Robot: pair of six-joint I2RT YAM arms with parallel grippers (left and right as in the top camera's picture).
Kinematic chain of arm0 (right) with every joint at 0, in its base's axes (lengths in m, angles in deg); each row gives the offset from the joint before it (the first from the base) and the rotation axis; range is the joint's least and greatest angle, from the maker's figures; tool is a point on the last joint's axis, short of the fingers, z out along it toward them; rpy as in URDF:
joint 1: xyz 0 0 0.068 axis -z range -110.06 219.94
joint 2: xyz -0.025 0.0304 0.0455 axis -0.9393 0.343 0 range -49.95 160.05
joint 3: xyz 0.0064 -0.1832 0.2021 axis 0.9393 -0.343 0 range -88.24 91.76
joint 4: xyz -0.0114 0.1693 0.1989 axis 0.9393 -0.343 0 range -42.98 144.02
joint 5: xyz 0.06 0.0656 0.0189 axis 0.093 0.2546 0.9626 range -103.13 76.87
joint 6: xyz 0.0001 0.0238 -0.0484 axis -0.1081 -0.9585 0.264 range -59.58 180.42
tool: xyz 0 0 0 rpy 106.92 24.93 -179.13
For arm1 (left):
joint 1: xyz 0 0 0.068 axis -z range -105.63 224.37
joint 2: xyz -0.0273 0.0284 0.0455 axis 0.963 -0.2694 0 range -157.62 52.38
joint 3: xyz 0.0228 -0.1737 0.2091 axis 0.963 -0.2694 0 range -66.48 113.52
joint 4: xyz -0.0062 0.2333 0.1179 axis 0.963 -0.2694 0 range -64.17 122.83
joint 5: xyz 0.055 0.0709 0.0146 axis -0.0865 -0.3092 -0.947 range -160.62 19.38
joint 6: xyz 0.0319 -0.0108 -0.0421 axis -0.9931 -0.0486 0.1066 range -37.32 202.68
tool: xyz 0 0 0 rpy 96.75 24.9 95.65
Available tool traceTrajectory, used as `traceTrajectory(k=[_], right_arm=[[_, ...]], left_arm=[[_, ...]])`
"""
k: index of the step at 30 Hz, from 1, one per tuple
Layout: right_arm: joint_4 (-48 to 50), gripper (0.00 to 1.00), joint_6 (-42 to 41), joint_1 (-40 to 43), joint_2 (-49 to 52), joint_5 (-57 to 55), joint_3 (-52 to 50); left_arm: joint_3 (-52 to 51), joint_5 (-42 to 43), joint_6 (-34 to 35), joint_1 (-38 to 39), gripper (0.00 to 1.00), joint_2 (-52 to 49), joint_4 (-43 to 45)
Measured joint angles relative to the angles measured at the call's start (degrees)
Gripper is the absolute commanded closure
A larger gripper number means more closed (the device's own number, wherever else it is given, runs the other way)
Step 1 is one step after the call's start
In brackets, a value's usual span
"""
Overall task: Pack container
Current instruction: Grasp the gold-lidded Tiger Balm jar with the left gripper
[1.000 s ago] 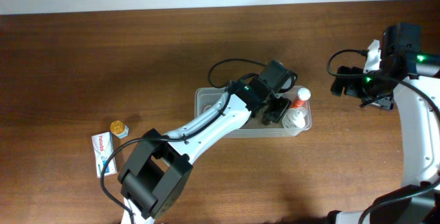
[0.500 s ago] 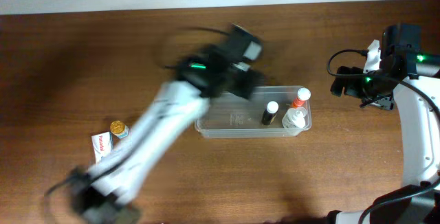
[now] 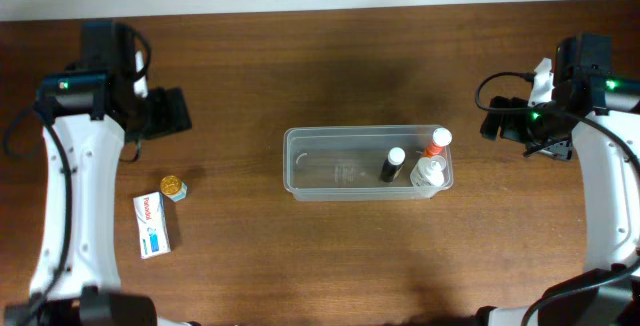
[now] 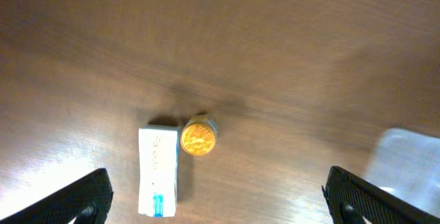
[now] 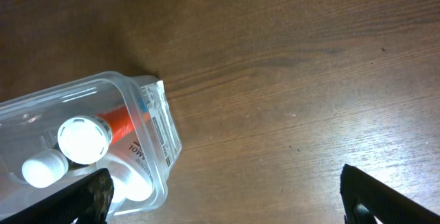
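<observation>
Where the left gripper [image 3: 170, 112] hangs: high over the left side of the table [image 3: 300, 56], fingers spread wide in its wrist view and nothing between them. That reads as a ready-to-pick pose.
Carton and jar: the white carton [image 3: 152, 224] lies flat with the gold-lidded jar [image 3: 173, 185] just beside its upper corner. Both sit outside the tub, square in the left wrist's view, so they are likely the next picks.
Container [image 3: 335, 171]: mid-table, long side running left to right, well apart from both arms.
Contents: three bottles crowd its right end, namely the black bottle [image 3: 390, 164], the orange bottle [image 3: 436, 143] up in the corner, and the clear bottle [image 3: 428, 173]. The left half is bare, which looks like room kept for the carton.
Right gripper [image 3: 498, 124]: off the tub's right end, fingers wide apart and gripping nothing, seemingly parked clear of the left arm's route.
Watch-out: the flat carton gives the fingers little edge to grip.
</observation>
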Motion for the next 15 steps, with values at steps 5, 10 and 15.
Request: traceTrajectory(k=[5, 10, 15], right_arm=[[0.0, 0.02, 0.0, 0.0, 0.0, 0.0, 0.0], [0.0, 0.02, 0.1, 0.0, 0.0, 0.0, 0.0], [0.0, 0.03, 0.0, 0.0, 0.0, 0.0, 0.0]], left_arm=[[-8.0, 1.0, 0.0, -2.8, 0.01, -5.3, 5.2], [-11.4, 1.6, -0.1, -3.4, 0.01, -12.4, 7.1], [-11.6, 1.9, -0.1, -3.4, 0.01, -18.8, 8.1]])
